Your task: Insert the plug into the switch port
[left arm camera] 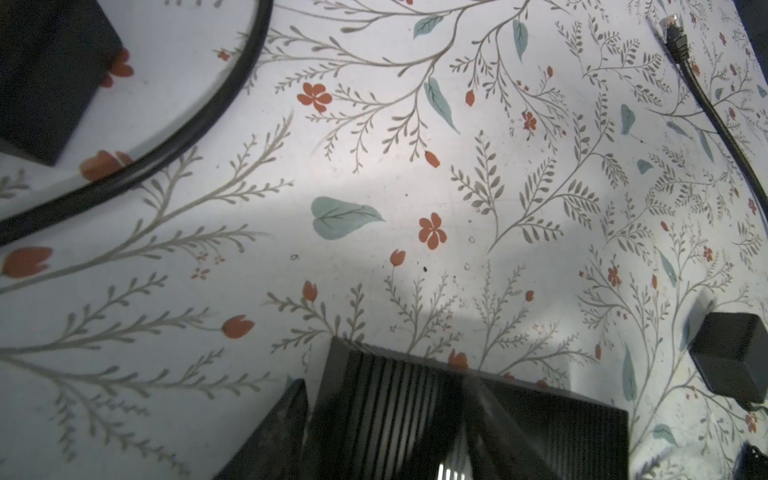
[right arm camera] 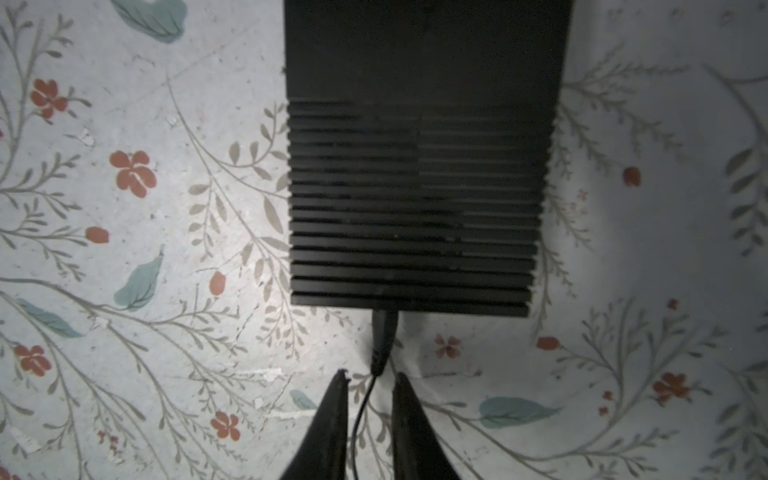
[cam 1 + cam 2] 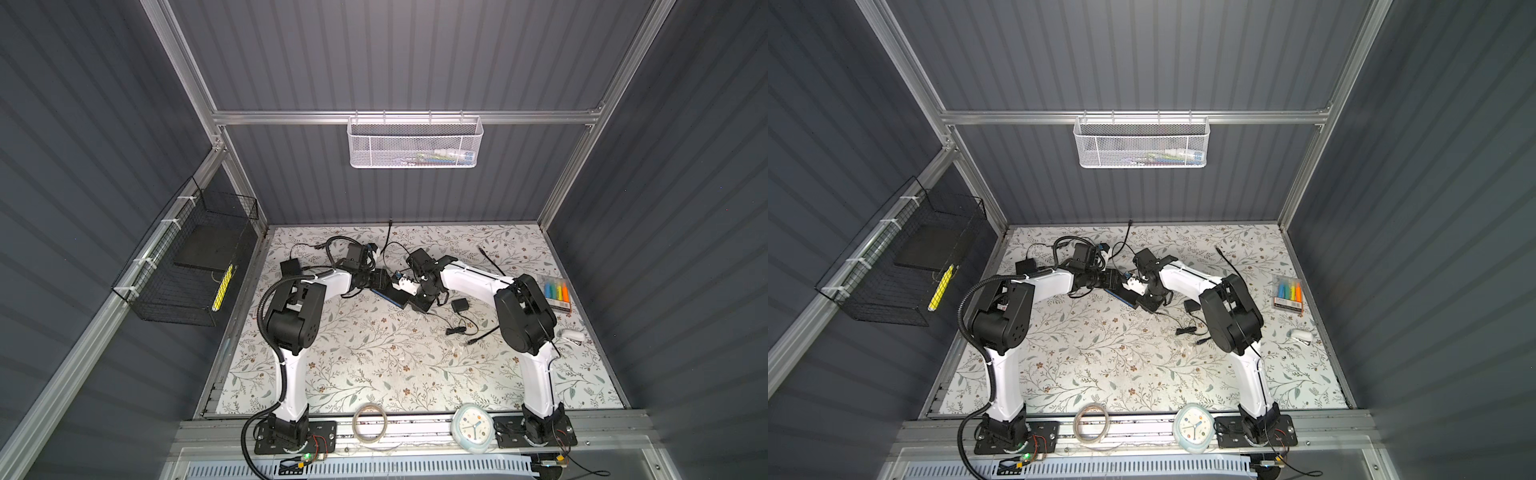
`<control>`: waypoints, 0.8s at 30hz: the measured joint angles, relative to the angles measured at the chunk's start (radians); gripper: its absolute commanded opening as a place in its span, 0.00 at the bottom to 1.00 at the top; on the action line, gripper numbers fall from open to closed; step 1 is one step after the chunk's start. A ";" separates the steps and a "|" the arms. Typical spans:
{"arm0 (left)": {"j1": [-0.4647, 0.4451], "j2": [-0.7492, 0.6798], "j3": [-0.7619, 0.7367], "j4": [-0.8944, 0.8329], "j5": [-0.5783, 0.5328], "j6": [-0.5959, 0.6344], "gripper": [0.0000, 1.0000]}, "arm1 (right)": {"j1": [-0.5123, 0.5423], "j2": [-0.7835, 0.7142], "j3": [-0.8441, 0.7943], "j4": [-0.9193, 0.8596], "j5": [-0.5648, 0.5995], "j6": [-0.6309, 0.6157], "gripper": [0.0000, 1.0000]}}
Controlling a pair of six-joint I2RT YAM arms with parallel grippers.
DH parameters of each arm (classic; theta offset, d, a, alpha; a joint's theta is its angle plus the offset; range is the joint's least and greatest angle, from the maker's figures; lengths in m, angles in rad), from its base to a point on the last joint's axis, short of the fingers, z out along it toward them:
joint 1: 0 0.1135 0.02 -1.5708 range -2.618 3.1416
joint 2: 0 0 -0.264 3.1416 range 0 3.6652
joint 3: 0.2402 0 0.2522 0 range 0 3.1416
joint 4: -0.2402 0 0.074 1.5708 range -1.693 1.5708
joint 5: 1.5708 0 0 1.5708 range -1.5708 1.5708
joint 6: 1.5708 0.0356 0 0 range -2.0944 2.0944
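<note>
Across the far middle of the floral mat (image 3: pixel 374 365), between the two arms, lies the black ribbed switch (image 2: pixel 415 187). A plug (image 2: pixel 384 332) butts against one short edge of it, its tip hidden in the casing. Its thin cable (image 2: pixel 356 415) runs between the fingers of the right gripper (image 2: pixel 370 376), which stand slightly apart and touch no part of the plug. The left gripper (image 1: pixel 382 378) has its fingers spread, one just beside the switch's side and the other over its ribbed top; whether they press on it I cannot tell. An adapter (image 3: pixel 460 305) and loose black leads (image 3: pixel 457 330) lie right of the switch, and markers (image 3: pixel 557 294) sit near the mat's right edge. A tape roll (image 3: pixel 355 419) and a clock (image 3: pixel 472 427) rest on the near rail (image 3: pixel 415 428). Dark grey ribbed walls (image 3: pixel 415 62) close the cell on three sides, held by an aluminium frame (image 3: pixel 569 174). A white mesh basket (image 3: pixel 374 145) hangs from the far crossbar (image 3: pixel 291 117). A black wire basket (image 3: pixel 174 307) hangs on the left wall, with a yellow item (image 3: pixel 222 286) in it.
</note>
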State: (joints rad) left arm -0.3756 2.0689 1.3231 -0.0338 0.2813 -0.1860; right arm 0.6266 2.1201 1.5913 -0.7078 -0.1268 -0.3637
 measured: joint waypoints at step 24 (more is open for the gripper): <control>0.004 0.007 0.000 0.015 0.015 -0.004 0.58 | -0.004 0.047 0.027 -0.004 0.000 0.006 0.07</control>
State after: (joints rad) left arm -0.3714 2.0758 1.3231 -0.0189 0.2966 -0.1898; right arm 0.6224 2.1666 1.6180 -0.7120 -0.1272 -0.3576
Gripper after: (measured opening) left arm 0.583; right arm 0.090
